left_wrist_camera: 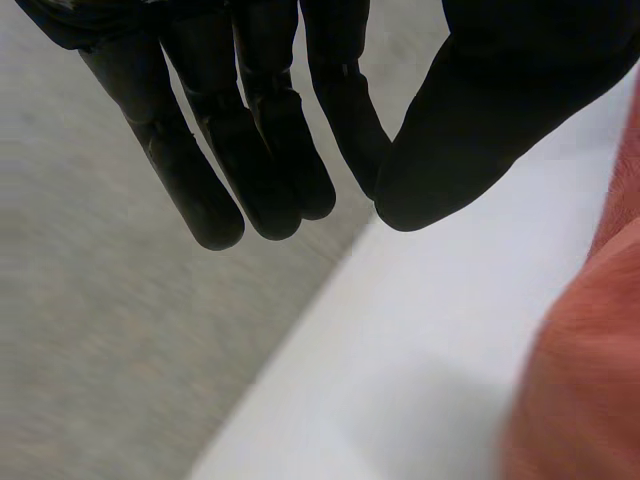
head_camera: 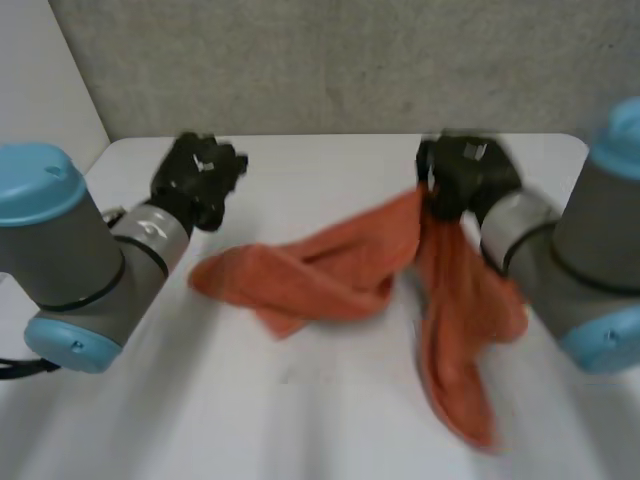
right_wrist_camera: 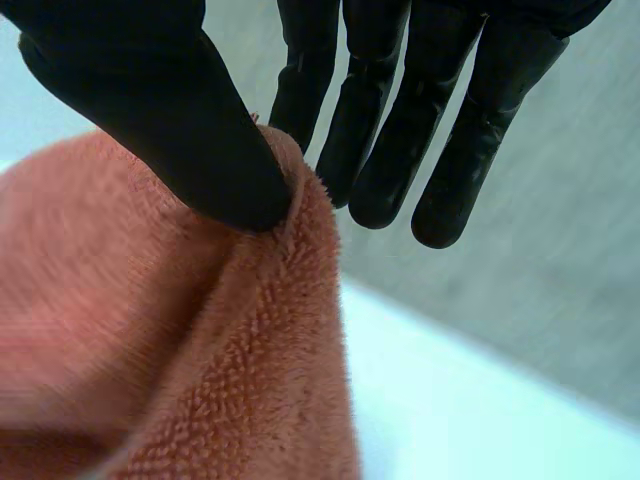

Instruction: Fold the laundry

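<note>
A smooth, matte white tabletop point(head_camera: 200, 400) with rounded far corners spreads across the lower part of the head view under soft, even light. Behind its far edge rises a grey, speckled, rough-textured wall point(head_camera: 330, 60). At the far left a plain pale-white panel point(head_camera: 40, 80) meets that wall at a straight seam. Both wrist views show the same grey surface beyond the tabletop's straight edge
</note>
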